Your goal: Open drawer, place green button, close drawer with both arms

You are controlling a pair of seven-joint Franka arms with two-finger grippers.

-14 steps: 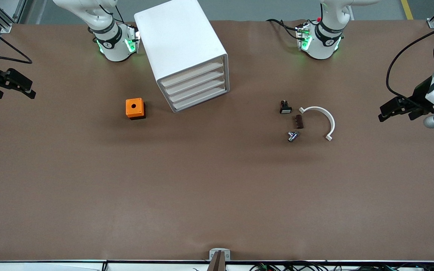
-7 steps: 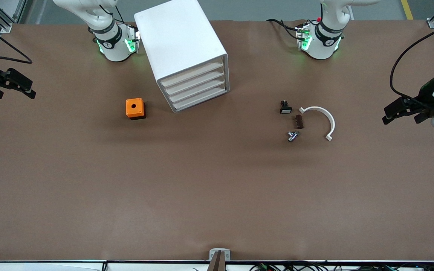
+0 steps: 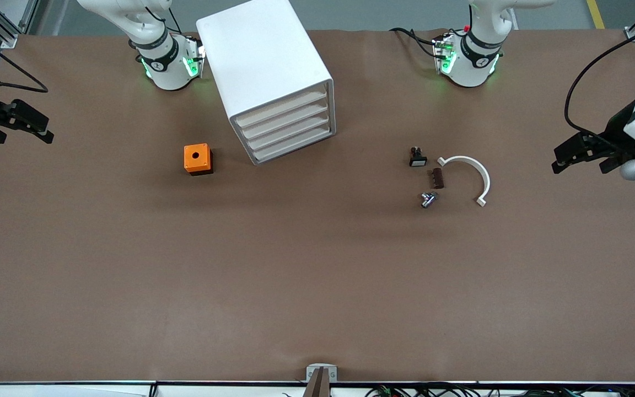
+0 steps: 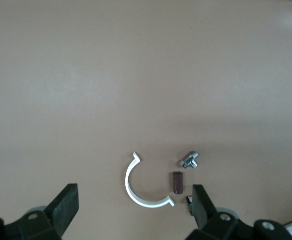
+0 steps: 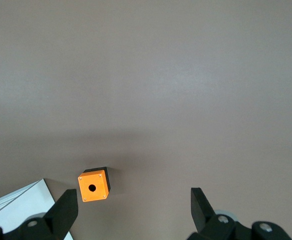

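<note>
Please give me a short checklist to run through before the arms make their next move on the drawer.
1. Left gripper open and empty, over the left arm's end of the table: ok.
2. Right gripper open and empty, over the right arm's end: ok.
3. Lowest drawer of the cabinet open to take the part: not ok, it is shut.
4. Drawer front free of clutter; the orange cube sits beside the cabinet: ok.
5. Green button spotted among the small parts beside the white curved clip: not ok, there is none.
</note>
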